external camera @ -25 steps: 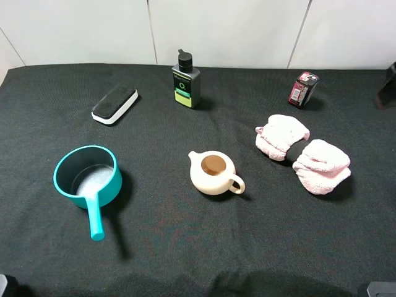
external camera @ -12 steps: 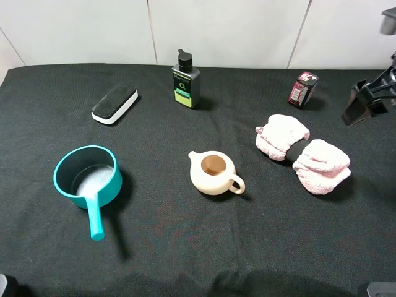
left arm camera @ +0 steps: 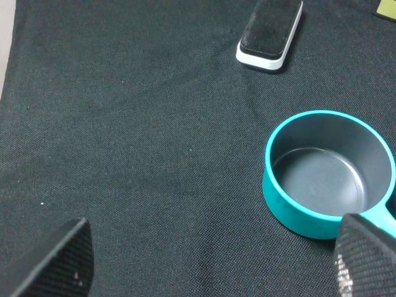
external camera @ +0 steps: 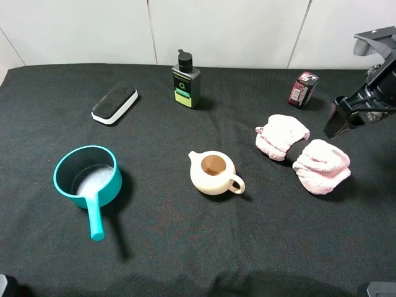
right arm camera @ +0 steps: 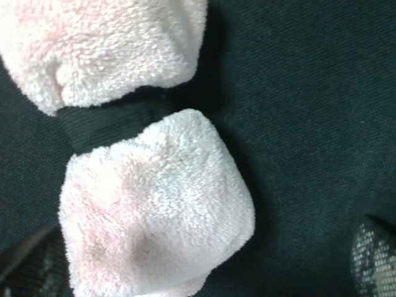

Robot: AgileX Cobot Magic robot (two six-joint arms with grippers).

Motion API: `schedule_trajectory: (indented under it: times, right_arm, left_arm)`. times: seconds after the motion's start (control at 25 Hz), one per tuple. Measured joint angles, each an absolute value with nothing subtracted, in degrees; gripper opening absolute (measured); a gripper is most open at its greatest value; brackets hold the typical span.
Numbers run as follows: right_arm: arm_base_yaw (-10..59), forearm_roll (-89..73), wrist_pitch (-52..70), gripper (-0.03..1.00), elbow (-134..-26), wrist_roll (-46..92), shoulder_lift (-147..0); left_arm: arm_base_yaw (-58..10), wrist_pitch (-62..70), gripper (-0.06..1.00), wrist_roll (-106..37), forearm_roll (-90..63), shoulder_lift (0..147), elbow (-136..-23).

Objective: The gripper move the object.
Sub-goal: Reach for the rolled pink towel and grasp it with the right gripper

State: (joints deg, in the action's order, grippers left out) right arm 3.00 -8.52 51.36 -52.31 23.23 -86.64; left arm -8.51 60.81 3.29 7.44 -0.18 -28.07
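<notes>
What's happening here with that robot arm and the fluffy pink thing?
The right gripper hangs open close to the pink towel bundle, apparently lined up to grab it, but not touching it yet. The bundle lies on the black cloth beside the cream teapot. The left gripper is open, holding nothing.

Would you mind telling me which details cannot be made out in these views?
- Print on the bottle and the small red packet: too small in the exterior high view.
- Teapot contents: brown inside, liquid or glaze unclear, exterior high view.
- Pink towel bundle: cut off by the right wrist view's edges.
- Left gripper: only fingertips show, at the left wrist view's edge; absent from the exterior high view.
</notes>
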Motion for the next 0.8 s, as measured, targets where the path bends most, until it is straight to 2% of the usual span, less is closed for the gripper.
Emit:
schedule_trajectory:
  times: [0.24,0.8]
  right_arm:
    - [3.2,-9.8,49.3,0.69,-50.9,24.0,-86.8]
    - [10.9,-9.8,46.4,0.69,-50.9,21.6,-91.9]
  left_arm:
    - [-8.5,60.8,0.82,3.3,7.4,-0.2,-28.1]
    - [-8.5,60.8,0.82,3.3,7.5,-0.2,-28.1]
